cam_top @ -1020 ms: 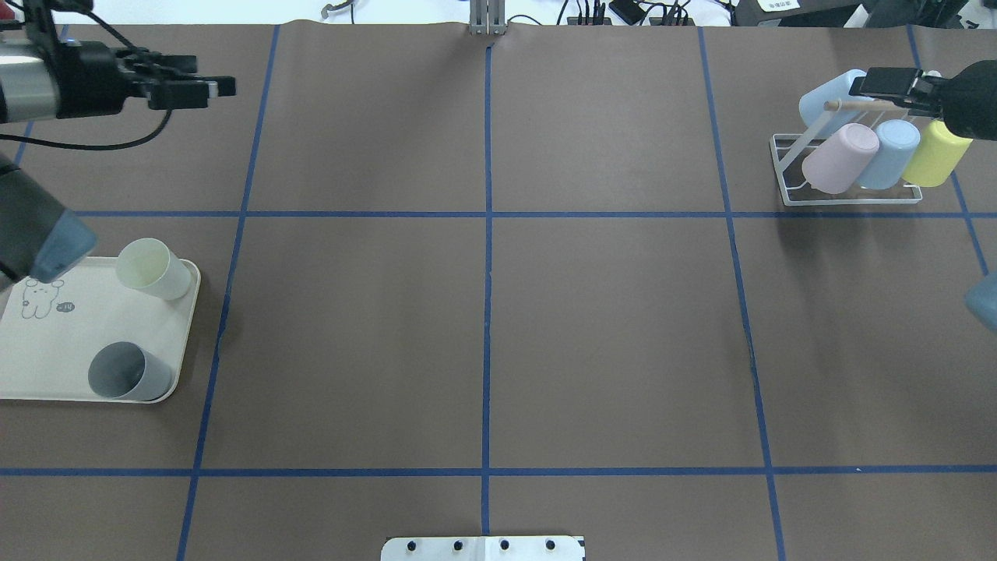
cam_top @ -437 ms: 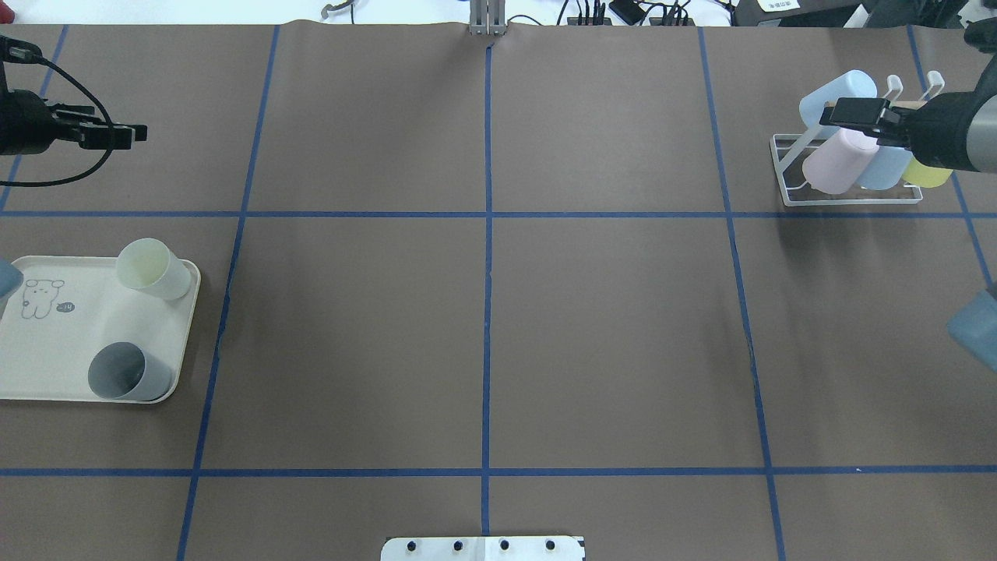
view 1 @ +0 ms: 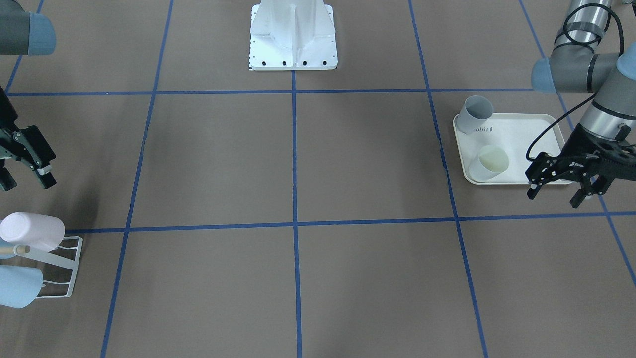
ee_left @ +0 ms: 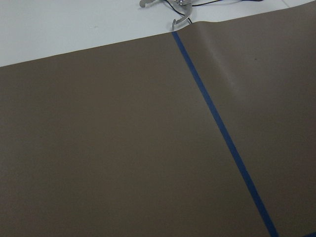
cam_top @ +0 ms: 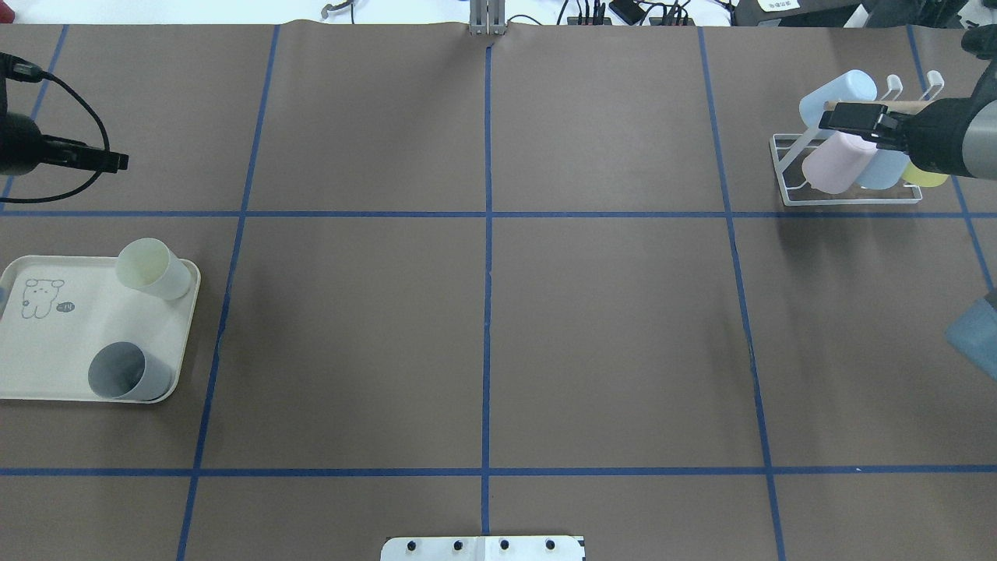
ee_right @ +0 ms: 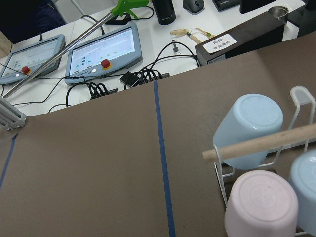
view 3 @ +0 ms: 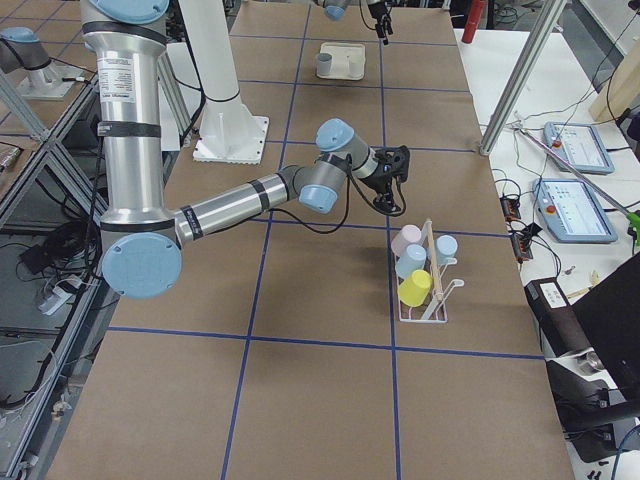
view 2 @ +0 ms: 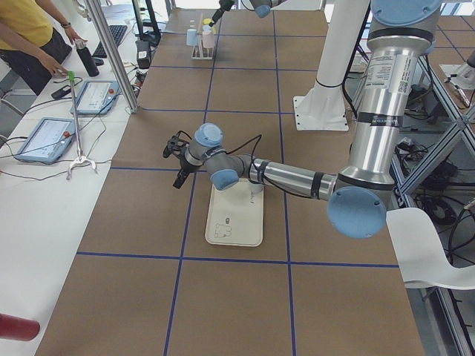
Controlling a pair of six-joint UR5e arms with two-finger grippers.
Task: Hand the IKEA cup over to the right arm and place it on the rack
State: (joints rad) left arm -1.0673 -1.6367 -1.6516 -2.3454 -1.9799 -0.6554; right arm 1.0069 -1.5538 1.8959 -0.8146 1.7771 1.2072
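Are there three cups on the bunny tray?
No, the tray holds only two cups, a pale cup and a grey cup.

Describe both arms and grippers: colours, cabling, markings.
Left arm and right arm: silver-grey tubes, light blue joint caps, black joint bands. Left gripper and right gripper: black, angular linkage jaws; small white logo on the left's body, unreadable. A black cable loops off the left wrist.

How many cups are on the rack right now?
4 on the rack: pink cup, blue cup and yellow cup in a row, second blue cup across the wooden rod. None looks hidden.
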